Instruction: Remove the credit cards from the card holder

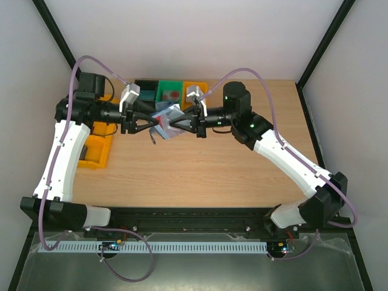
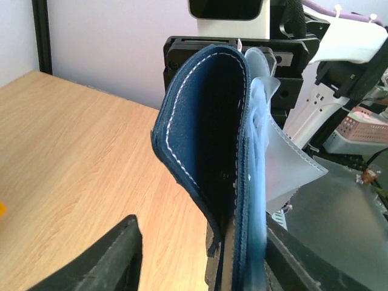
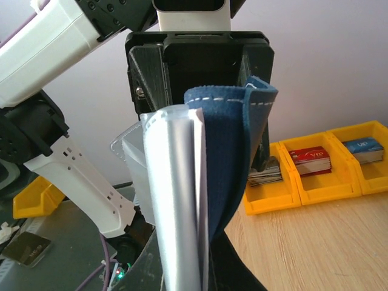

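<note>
The card holder (image 1: 168, 116), dark navy with white stitching and clear inner sleeves, hangs in the air over the back of the table between both arms. My right gripper (image 1: 182, 124) is shut on its sleeve side (image 3: 176, 182), fingers (image 3: 248, 270) pressed against it. My left gripper (image 2: 203, 229) stands open around the navy flap (image 2: 206, 133). Its left finger (image 2: 115, 260) is well apart from the flap and the other finger touches it. A small reddish bit (image 1: 160, 121) shows at the holder's left edge. The credit cards inside are otherwise hidden.
Bins line the back of the table: black (image 1: 145, 88), green (image 1: 170, 91) and orange (image 1: 197, 90). Yellow bins (image 1: 97, 151) lie at the left. In the right wrist view, yellow bins hold a card stack (image 3: 267, 173), a red card (image 3: 312, 159) and a blue card (image 3: 364, 147).
</note>
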